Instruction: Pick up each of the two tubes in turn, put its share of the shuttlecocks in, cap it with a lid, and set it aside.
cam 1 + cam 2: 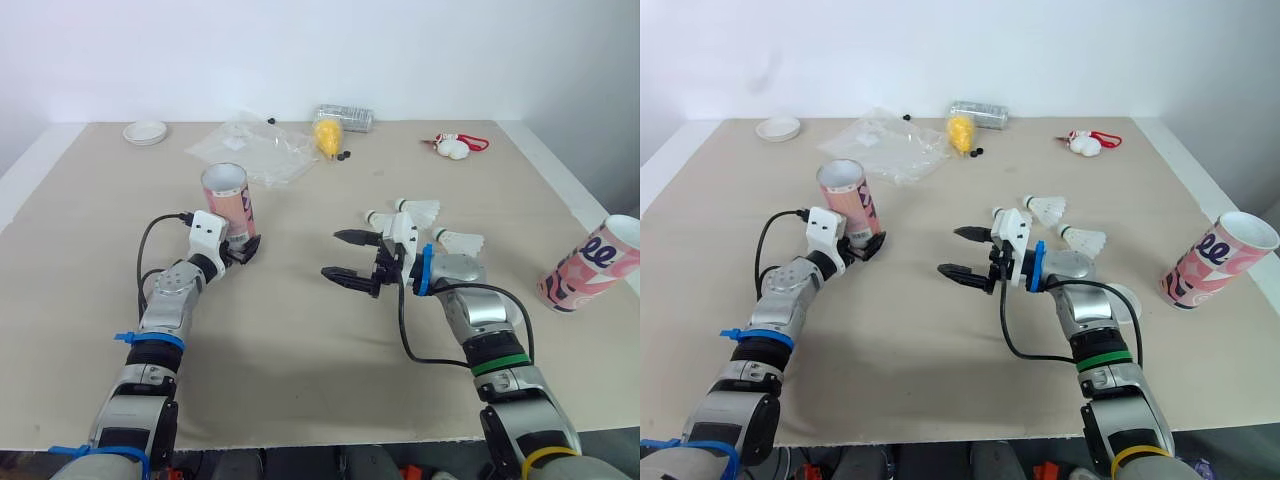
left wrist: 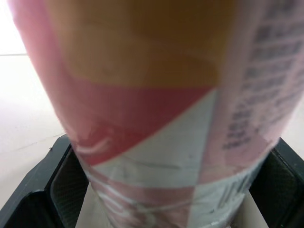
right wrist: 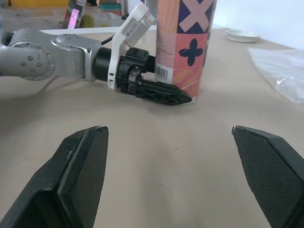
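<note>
Seen from the head, the left gripper (image 1: pixel 243 250) sits left of centre. Its jaws are closed against the foot of the upright tube (image 1: pixel 228 203), which stands on the table (image 1: pixel 300 370) with its open mouth up. The tube is pink with pale patches. Right of centre, the right gripper (image 1: pixel 334 255) is spread wide and grasps nothing, its tips pointing towards that tube. There are two tubes. The tilted tube (image 1: pixel 592 268) leans at the right edge, pink with dark blue lettering. There are three shuttlecocks, all white, just behind the right wrist. Along the top lie one white dish (image 1: pixel 145 131), one clear plastic bag (image 1: pixel 250 150), one yellow object (image 1: pixel 326 135), one silvery roll (image 1: pixel 345 117) and one red-and-white item (image 1: pixel 458 146).

In the left wrist view, black pads (image 2: pixel 61 185) in both lower corners press the tube's printed wall of red, white and tan panels.

In the right wrist view, that gripper's own fingers (image 3: pixel 83 175) stand far apart with bare table between them. Upper centre, the upright tube shows a cross, a clover mark and a barcode, with the left gripper's finger along its foot.
</note>
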`<state>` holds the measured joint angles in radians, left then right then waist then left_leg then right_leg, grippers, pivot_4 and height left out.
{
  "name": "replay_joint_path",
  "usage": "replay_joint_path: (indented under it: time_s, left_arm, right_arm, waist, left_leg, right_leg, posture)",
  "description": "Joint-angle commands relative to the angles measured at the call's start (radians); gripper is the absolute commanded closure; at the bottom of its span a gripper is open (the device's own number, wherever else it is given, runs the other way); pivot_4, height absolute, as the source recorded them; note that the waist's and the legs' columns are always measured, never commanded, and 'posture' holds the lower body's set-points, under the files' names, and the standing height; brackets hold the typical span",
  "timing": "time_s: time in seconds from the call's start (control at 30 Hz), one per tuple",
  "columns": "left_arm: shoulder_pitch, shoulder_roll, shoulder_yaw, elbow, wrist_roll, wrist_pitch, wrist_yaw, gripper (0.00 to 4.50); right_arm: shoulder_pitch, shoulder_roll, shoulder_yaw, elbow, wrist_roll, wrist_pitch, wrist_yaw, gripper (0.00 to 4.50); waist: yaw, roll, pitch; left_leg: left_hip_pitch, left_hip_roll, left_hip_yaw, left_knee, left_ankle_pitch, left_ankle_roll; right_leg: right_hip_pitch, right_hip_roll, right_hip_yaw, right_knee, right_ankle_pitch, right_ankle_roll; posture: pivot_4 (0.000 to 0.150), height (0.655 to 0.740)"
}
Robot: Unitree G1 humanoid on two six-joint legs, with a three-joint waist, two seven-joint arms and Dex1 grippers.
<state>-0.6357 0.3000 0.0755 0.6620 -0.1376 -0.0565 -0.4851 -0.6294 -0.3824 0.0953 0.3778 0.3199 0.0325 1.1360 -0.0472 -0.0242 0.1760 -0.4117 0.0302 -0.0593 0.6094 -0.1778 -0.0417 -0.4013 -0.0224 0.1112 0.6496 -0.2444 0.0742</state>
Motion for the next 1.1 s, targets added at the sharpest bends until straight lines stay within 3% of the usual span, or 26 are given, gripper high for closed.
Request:
replay_joint_path:
  time_s: [0.03,0.13,0.2,0.6,1.1]
  left_arm:
    - [-0.011,0.01,0.003,0.045,0.009,-0.031,-0.013,0.52]
    - [-0.014,0.007,0.011,0.063,0.005,-0.046,-0.012,1.41]
    - [-0.015,0.007,0.015,0.07,0.002,-0.048,-0.01,1.57]
    - [-0.007,0.018,0.019,0.056,0.004,-0.063,-0.008,1.6]
    - [0.013,0.061,0.01,0.002,-0.003,-0.064,-0.128,1.6]
  right_arm:
    - [0.004,0.0,-0.027,-0.052,0.019,0.001,-0.006,0.0]
    - [0.006,-0.002,-0.023,-0.061,0.015,0.003,-0.002,0.0]
    - [0.007,-0.001,-0.022,-0.065,0.013,0.004,-0.003,0.0]
    - [0.005,0.002,-0.022,-0.065,0.01,0.002,-0.005,0.0]
    - [0.006,0.025,-0.077,-0.106,0.091,0.032,-0.022,0.0]
  waist:
    - [0.0,0.0,0.0]
    - [0.0,0.0,0.0]
    - [0.0,0.0,0.0]
    - [0.0,0.0,0.0]
    - [-0.001,0.0,0.0]
  left_leg:
    - [0.0,0.0,0.0,0.0,0.0,0.0]
    - [0.0,0.0,0.0,0.0,0.0,0.0]
    - [0.0,0.0,0.0,0.0,0.0,0.0]
    - [0.0,0.0,0.0,0.0,0.0,0.0]
    - [-0.001,0.0,0.0,0.0,0.0,0.0]
  right_leg:
    - [0.0,0.0,0.0,0.0,0.0,0.0]
    - [0.0,0.0,0.0,0.0,0.0,0.0]
    - [0.0,0.0,0.0,0.0,0.0,0.0]
    - [0.0,0.0,0.0,0.0,0.0,0.0]
    - [-0.001,0.0,0.0,0.0,0.0,0.0]
  posture:
    - [0.15,0.74]
    - [0.15,0.74]
    - [0.15,0.74]
    - [0.15,0.74]
    - [0.15,0.74]
